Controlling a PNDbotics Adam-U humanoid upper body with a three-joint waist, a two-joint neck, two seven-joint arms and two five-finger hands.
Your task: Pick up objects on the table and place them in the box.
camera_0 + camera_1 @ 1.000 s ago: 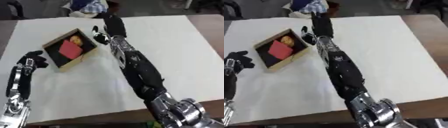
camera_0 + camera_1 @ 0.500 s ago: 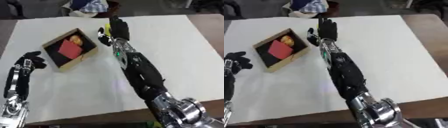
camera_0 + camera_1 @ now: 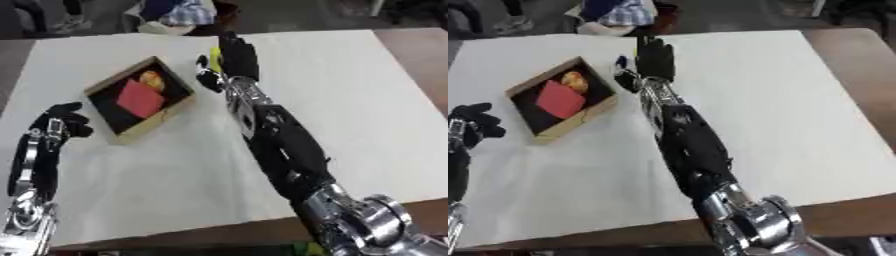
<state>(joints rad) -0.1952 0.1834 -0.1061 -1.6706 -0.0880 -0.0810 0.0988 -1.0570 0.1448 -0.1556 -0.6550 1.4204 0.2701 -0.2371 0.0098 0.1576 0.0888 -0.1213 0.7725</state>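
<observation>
My right hand (image 3: 234,59) is stretched out toward the far edge of the white counter (image 3: 350,100), fingers straight and spread, holding nothing. Just behind it, on its left side, a sliver of a small yellow-green object (image 3: 214,53) shows, mostly hidden by my fingers; I cannot tell whether I touch it. The shallow brown cardboard box (image 3: 131,131) sits near the counter's far left corner, just beside my hand, with a flat red piece (image 3: 140,98) and a rounded orange thing (image 3: 150,78) already in it. To do this well, I judge I should settle over the yellow-green object, close round it squarely before lifting, then carry it left and clear the box wall. My left hand (image 3: 63,120) rests by the counter's left edge, fingers curled on nothing.
</observation>
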